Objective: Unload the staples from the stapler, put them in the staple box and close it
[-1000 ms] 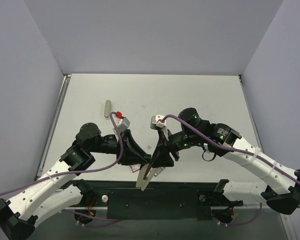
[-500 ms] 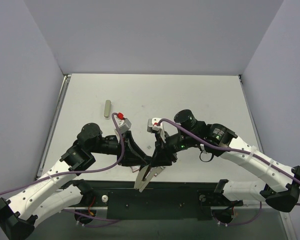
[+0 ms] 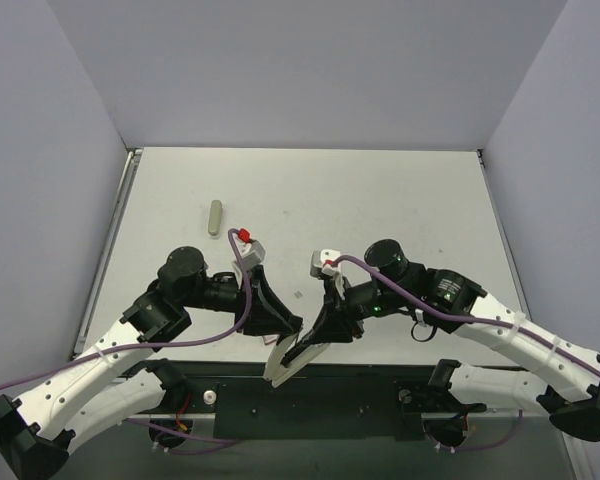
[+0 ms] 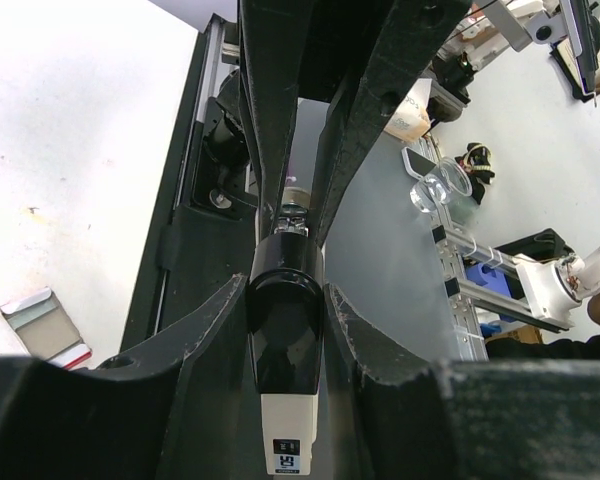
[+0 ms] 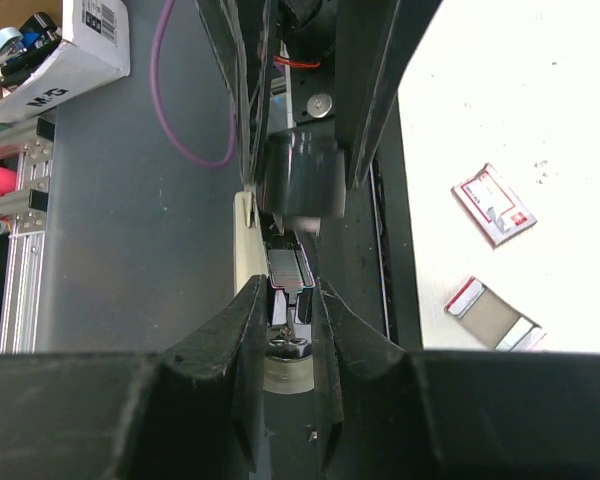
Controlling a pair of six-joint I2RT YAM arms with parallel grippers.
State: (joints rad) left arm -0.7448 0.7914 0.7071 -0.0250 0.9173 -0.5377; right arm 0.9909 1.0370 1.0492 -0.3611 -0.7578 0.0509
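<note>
The stapler (image 3: pixel 283 362) hangs opened over the table's near edge, held between both grippers. My left gripper (image 3: pixel 286 330) is shut on its black top end (image 4: pixel 284 330), with the beige part (image 4: pixel 288 430) below. My right gripper (image 3: pixel 318 332) is shut on the stapler's silvery metal magazine (image 5: pixel 290 300). In the right wrist view a strip of staples (image 5: pixel 288 266) lies in the open magazine channel, just past my fingers. The beige arm (image 5: pixel 243 250) runs along the left of it and the black top (image 5: pixel 302 185) lies beyond.
A small grey-green bar (image 3: pixel 214 216) lies on the table at the back left. A red-and-white box (image 5: pixel 493 205) and a grey box with a red end (image 5: pixel 490 310) lie on the table beside the arms; the grey box also shows in the left wrist view (image 4: pixel 42 325).
The right arm has drawn back toward the near edge and to the right. The stapler's beige part has swung lower over the edge. The left arm has barely moved.
</note>
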